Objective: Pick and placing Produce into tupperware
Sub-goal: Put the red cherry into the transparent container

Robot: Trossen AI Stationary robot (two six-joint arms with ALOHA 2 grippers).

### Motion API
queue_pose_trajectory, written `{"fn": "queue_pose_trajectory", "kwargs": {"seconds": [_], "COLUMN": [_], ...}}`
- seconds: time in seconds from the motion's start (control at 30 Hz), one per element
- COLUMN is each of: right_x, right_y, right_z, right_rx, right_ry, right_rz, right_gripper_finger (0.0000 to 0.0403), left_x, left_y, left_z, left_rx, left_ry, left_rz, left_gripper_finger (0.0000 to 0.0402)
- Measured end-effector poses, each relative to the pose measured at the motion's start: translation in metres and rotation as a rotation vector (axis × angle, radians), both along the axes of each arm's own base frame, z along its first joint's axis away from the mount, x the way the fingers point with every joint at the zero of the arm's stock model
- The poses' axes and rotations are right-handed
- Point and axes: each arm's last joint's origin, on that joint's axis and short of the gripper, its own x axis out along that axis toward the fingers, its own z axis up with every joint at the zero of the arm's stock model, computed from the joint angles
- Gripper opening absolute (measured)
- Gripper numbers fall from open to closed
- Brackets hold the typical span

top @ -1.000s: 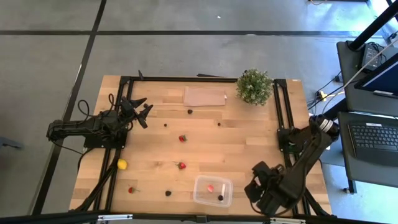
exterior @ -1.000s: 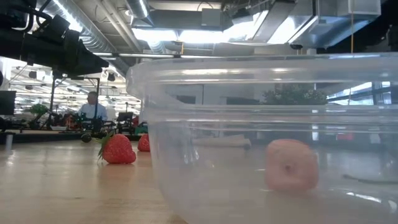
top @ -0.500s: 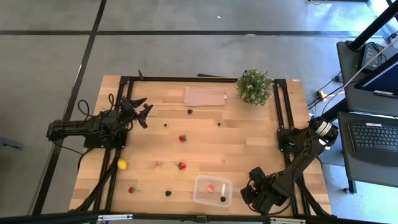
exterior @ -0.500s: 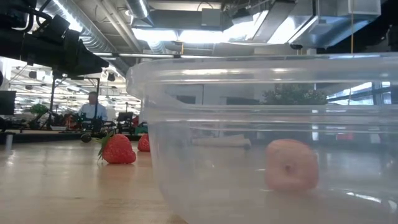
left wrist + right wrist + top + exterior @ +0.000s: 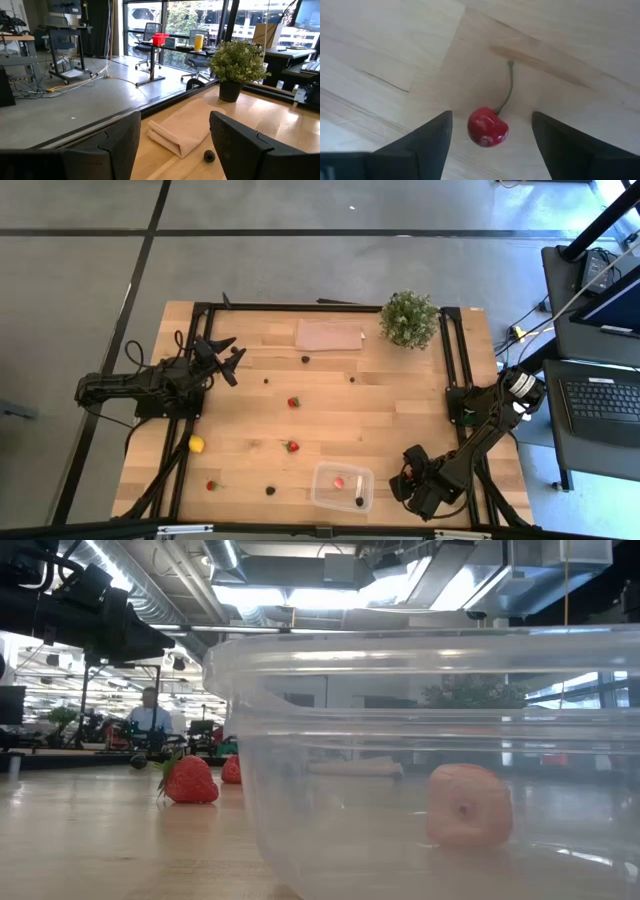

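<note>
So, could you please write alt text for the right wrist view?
A red cherry with a thin green stem lies on the pale wooden table, between the open dark fingers of the right gripper, which points down at it without touching.

An open-plan lab or office: office chairs [image 5: 153, 31], desks [image 5: 177, 48], floor cables [image 5: 95, 80], laptop [image 5: 605, 402], exposed ceiling ducts [image 5: 150, 605].

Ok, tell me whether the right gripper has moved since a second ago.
Yes. In the high view the right gripper has shifted a little down the picture and slightly left, closer to the tupperware, whose spot on the table is unchanged.
</note>
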Motion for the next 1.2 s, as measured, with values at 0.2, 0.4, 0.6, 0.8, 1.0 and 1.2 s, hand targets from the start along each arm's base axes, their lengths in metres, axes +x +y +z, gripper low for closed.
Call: {"fn": "queue_pose_trajectory", "kwargs": {"seconds": [0.2, 0.4, 0.6, 0.8, 1.0, 1.2], "right_x": [-0.001, -0.002, -0.003, -0.003, 0.0, 0.011], "right_y": [-0.001, -0.002, -0.003, -0.003, 0.003, 0.004], "right_z": [-0.001, -0.002, -0.002, -0.002, 0.017, 0.075], "right_rx": [-0.005, -0.021, -0.02, -0.015, -0.013, -0.06], "right_ry": [0.013, 0.035, 0.053, 0.06, 0.071, -0.093], "right_rz": [0.005, 0.004, 0.021, 0.025, 0.078, 0.188], "right_gripper_finger": [0.0221, 0.0154, 0.0103, 0.0095, 0.0091, 0.009], "left_x": [0.0, 0.0, 0.0, 0.0, 0.0, 0.0], "left_y": [0.0, 0.0, 0.0, 0.0, 0.0, 0.0], "left_z": [0.0, 0.0, 0.0, 0.0, 0.0, 0.0], "left_rx": [0.0, 0.0, 0.0, 0.0, 0.0, 0.0], "left_ry": [0.001, 0.002, 0.002, 0.003, 0.003, 0.003], "left_rz": [0.0, 0.0, 0.0, 0.0, 0.0, 0.0], "left_gripper_finger": [0.0229, 0.0229, 0.0229, 0.0229, 0.0229, 0.0229]}}
